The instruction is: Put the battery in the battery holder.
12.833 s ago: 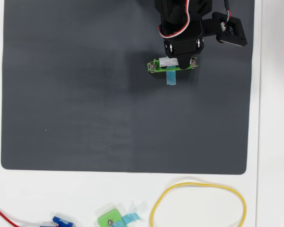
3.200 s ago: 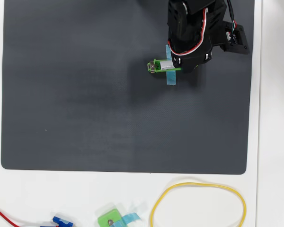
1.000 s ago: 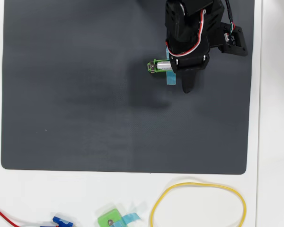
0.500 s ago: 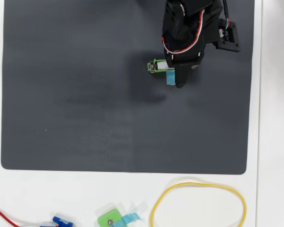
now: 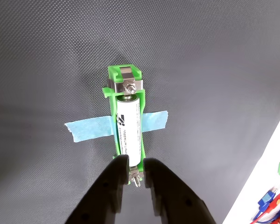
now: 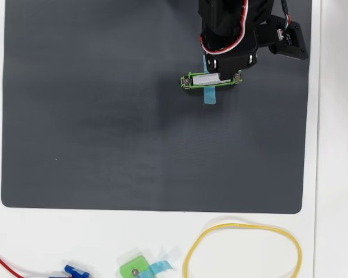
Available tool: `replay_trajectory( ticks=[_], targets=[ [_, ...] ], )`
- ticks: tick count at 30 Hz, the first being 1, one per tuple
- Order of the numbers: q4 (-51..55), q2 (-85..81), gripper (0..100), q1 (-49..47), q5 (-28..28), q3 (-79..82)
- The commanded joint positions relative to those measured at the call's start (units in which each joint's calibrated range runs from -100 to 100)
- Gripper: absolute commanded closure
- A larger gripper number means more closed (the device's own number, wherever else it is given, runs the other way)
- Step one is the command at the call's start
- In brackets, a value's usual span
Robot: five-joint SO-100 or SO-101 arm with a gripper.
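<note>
In the wrist view, the battery [image 5: 129, 132] lies inside the green holder [image 5: 125, 85] at the frame's centre, and the gripper [image 5: 136, 164] at the bottom edge has its fingers nearly together beside the holder's near contact, gripping nothing. In the overhead view, the holder [image 6: 191, 80] sits in the upper right of the dark mat [image 6: 104, 127], partly under the arm.

A large dark grey mat [image 6: 104, 127] with a fine woven texture is laid over a white tabletop [image 6: 330, 174], which is left exposed as a strip along the right side and a wider band at the bottom of the overhead view. The mat's lower corners are rounded. The scene is evenly and brightly lit, and only soft shadows are cast. No walls, floor or windows are shown.
</note>
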Motion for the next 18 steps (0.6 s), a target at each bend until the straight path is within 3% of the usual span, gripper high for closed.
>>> replay_trajectory(
  ticks=[1, 18],
  targets=[
    [0.09, -1.38, 100, 0.83, 0.3, -1.33],
    [-0.87, 7.74, 100, -0.2, 3.84, -2.12]
  ],
)
